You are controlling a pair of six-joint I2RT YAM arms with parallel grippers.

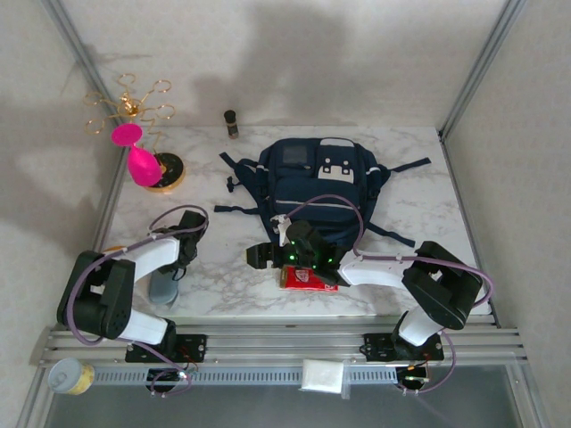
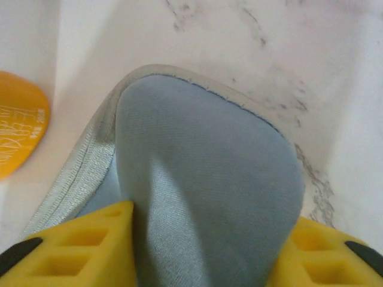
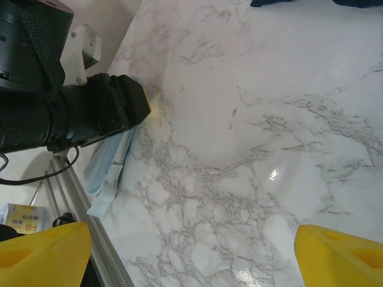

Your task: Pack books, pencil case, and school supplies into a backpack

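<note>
Fabric pencil case (image 2: 203,149): left hand (image 2: 209,218) is clamping it — lifting slowly helps (cloth bunching).
Right hand (image 3: 188,236): hanging released.

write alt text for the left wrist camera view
A pale blue-grey fabric pouch lies on a white marble table, with the yellow fingers of the left pincer pressed against both its sides. An orange disc with lettering shows at the left edge.

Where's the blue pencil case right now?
The pencil case lies at the table's near left, between the yellow fingers of the left gripper, beside an orange disc.
</note>
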